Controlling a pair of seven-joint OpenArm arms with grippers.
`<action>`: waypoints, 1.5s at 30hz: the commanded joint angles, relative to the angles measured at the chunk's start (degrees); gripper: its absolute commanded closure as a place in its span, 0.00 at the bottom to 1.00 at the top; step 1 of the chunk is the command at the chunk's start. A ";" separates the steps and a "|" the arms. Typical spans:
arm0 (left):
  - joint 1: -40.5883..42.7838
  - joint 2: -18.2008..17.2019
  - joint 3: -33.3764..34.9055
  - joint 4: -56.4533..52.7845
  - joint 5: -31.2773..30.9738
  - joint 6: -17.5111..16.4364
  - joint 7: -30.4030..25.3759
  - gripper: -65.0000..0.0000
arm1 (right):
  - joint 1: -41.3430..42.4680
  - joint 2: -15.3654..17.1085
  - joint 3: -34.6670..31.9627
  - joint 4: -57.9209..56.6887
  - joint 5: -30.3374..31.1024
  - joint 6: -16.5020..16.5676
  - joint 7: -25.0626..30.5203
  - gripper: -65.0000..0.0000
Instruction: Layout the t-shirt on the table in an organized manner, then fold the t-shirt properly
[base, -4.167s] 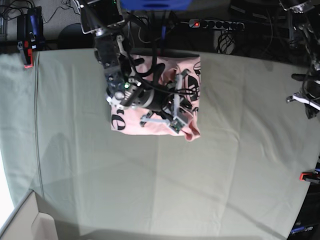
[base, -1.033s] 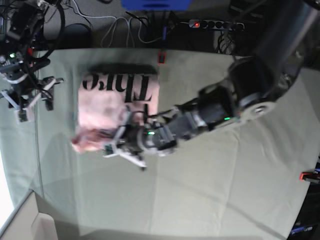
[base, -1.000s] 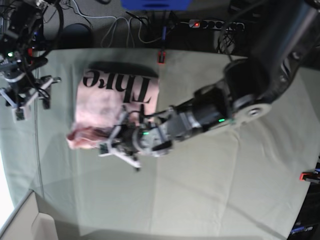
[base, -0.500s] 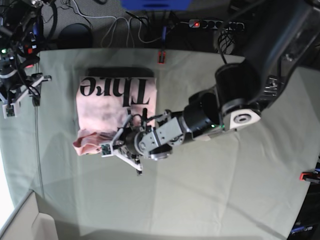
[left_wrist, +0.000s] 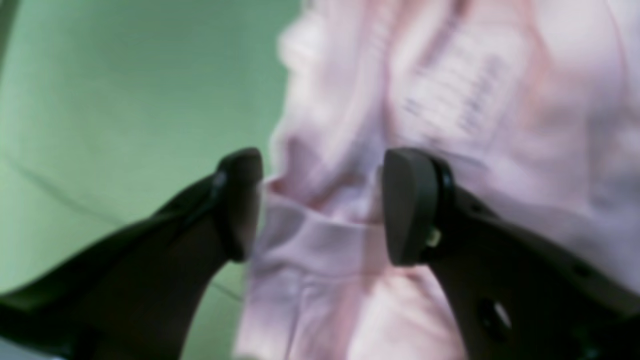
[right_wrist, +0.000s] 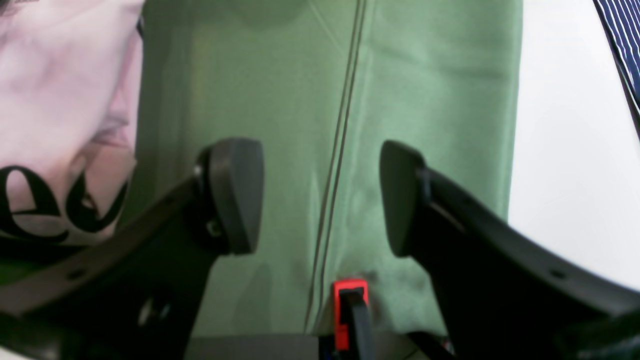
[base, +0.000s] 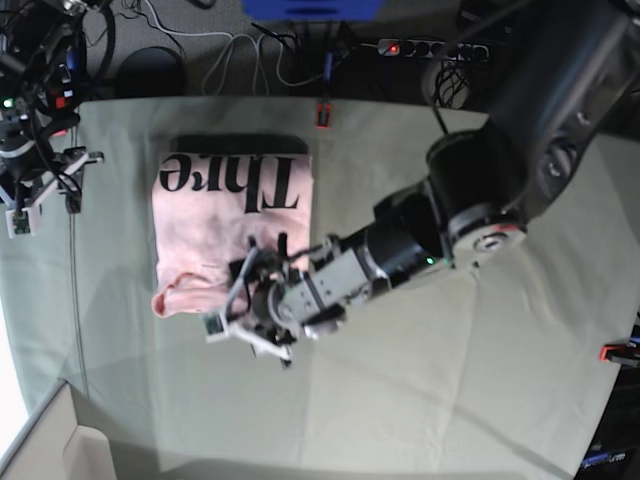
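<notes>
Left arm (base: 470, 190): thick black cylindrical links, a pale grey round joint cap, small green light near the wrist. Left gripper (left_wrist: 320, 205): two matte black rounded pads on curved black fingers; a small brass-coloured fastener, possibly a screw, beside one pad. Right gripper (right_wrist: 320, 195): the same black pads, a screw hole in each finger. Right arm (base: 35, 110): black, draped in loose black cables, pale grey bracket pieces.
</notes>
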 joint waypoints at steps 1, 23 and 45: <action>-3.15 0.62 -2.73 0.70 -0.17 0.64 -1.41 0.43 | 0.14 0.53 0.16 0.94 0.55 0.19 1.31 0.48; 44.06 -24.95 -79.03 68.30 -0.26 0.64 30.24 1.00 | -10.15 -7.38 14.75 3.05 0.55 0.19 1.31 1.00; 73.33 -18.89 -86.51 25.58 16.36 -0.06 3.69 1.00 | -20.70 -8.26 5.00 -33.17 0.38 0.19 11.51 1.00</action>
